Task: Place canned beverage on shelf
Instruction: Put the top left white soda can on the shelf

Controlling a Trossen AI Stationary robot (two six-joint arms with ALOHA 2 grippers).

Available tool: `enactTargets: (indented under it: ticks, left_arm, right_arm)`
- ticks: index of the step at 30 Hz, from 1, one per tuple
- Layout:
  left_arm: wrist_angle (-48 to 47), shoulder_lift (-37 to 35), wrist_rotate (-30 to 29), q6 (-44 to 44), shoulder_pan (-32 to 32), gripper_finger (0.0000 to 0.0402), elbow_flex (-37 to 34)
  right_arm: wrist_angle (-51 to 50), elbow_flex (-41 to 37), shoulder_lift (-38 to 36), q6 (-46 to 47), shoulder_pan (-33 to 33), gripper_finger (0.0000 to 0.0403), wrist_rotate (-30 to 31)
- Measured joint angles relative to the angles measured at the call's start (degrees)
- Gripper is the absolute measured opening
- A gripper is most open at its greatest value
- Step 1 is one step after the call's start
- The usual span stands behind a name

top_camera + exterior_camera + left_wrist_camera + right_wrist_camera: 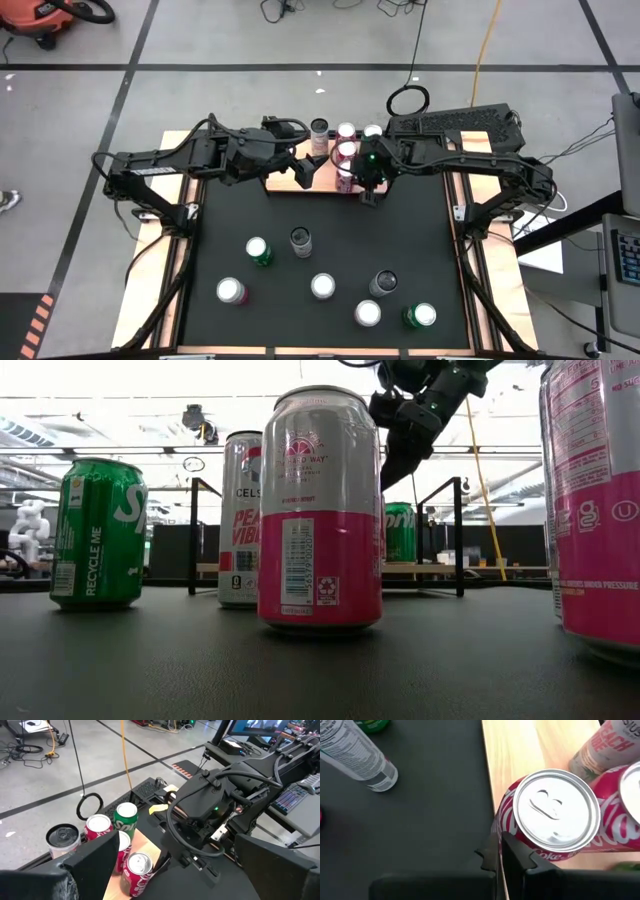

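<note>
Five cans (pixel 345 152) upright on shelf (pixel 283 176) at mat's far edge; seven more on black mat (pixel 330 230). Right gripper (pixel 367 198) just off shelf's front edge, beside red Coke can (pixel 555 815), fingers pressed together, empty. Left gripper (pixel 303 172) over shelf, fingers spread wide, holding nothing.

Workshop floor surrounds the black mat (pixel 330 240)

An orange shop vacuum (pixel 45 15) sits at the upper left of the high view, a yellow cable (pixel 487 45) trails across the grey floor at upper right, and black tape lines (pixel 300 67) cross near the top.
</note>
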Motion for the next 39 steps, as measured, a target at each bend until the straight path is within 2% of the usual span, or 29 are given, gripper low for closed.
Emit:
enactTargets:
  ticks: [13,18,39]
  left_arm:
    - [-0.05,-0.02,-0.04,0.04,0.0,0.0397,0.02]
    - [-0.06,-0.02,-0.04,0.04,0.0,0.0397,0.02]
    - [-0.17,-0.02,-0.06,0.07,0.0,0.0397,0.04]
  right_arm:
    - [-1.14,0.0,0.0,-0.01,-0.78,0.0,0.12]
    - [-0.54,-0.02,0.0,-0.83,-0.8,0.0,-2.93]
    - [1.86,-0.02,-0.02,1.09,-1.08,0.0,-1.46]
